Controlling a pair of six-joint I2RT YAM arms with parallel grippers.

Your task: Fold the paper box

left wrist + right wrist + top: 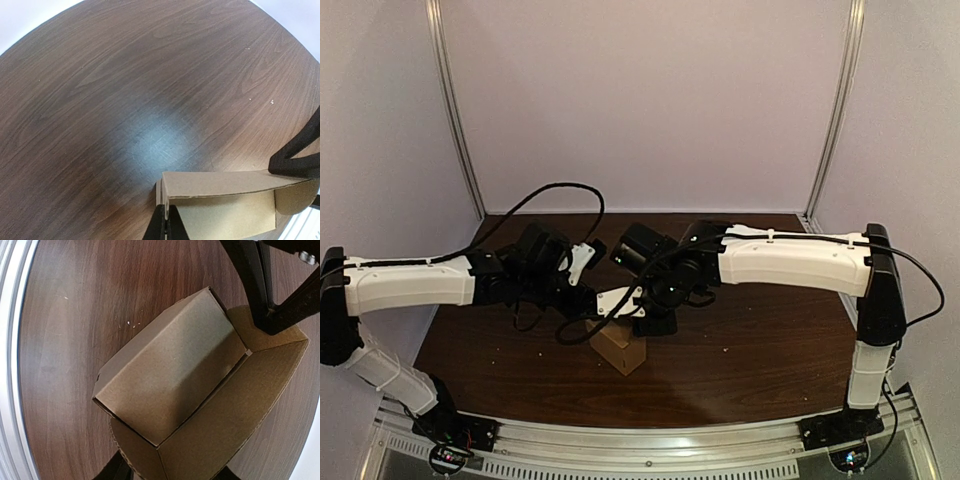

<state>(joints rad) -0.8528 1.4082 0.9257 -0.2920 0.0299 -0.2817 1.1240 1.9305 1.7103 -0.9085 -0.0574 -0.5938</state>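
Observation:
The brown paper box point(620, 347) stands partly folded on the dark wooden table point(750, 340), between the two arms. My left gripper point(165, 226) is shut on the edge of a side wall of the paper box point(225, 200), pinching thin cardboard. In the right wrist view the paper box point(175, 385) lies mid-frame, a closed panel on top and a rounded flap below. My right gripper point(171, 474) is open, its dark fingertips point(117, 472) spread either side of the box's near end and partly hidden by it. The left gripper's fingers point(265, 285) clamp the far flap.
A metal rail point(650, 440) runs along the table's near edge. White walls with metal uprights point(455, 110) enclose the back and sides. Black cables point(560, 190) loop above the left arm. Small crumbs point(131, 324) lie on the wood beside the box.

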